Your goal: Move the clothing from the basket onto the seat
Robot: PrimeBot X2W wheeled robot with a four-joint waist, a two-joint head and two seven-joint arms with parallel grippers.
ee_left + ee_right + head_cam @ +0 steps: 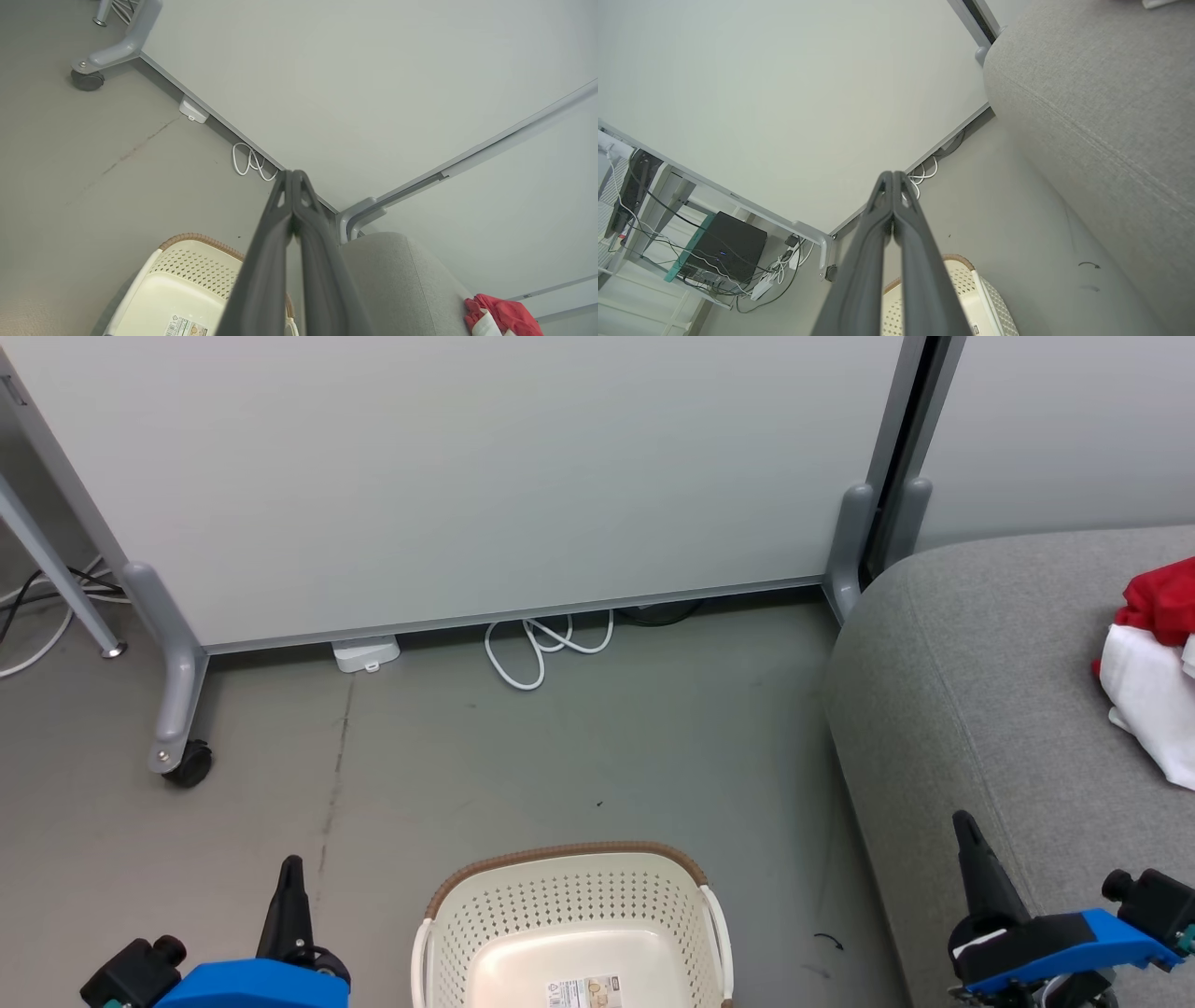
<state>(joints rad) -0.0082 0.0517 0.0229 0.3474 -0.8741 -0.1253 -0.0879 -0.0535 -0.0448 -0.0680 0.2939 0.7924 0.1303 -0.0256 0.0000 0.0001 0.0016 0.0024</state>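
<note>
Clothing (1153, 644) of soft bright red and white fabric lies bunched on the large grey upholstered sofa (971, 709), at the right edge of the head view and well apart from the cream-white perforated plastic basket with its brown woven-look rim (569, 851). That basket stands on the grey floor (467, 756) near the sofa's rounded end. What shows of its inside is bare down to a printed label (583, 991) on its bottom; its near part is cut off by the frame. Judged from this, the clothing is where the task wants it and little or nothing is left to carry.

The left gripper (291, 882) sits low to the basket's left, and the right gripper (966, 840) sits low, overlapping the sofa's near side in that view. Each has its long dark jaws pressed together tip to tip, with nothing between them. That suits arms parked at rest: closed because there is no load, set to either side so the basket's mouth is unobstructed from above. A sensible next step would be a look at the basket's hidden near end.
</note>
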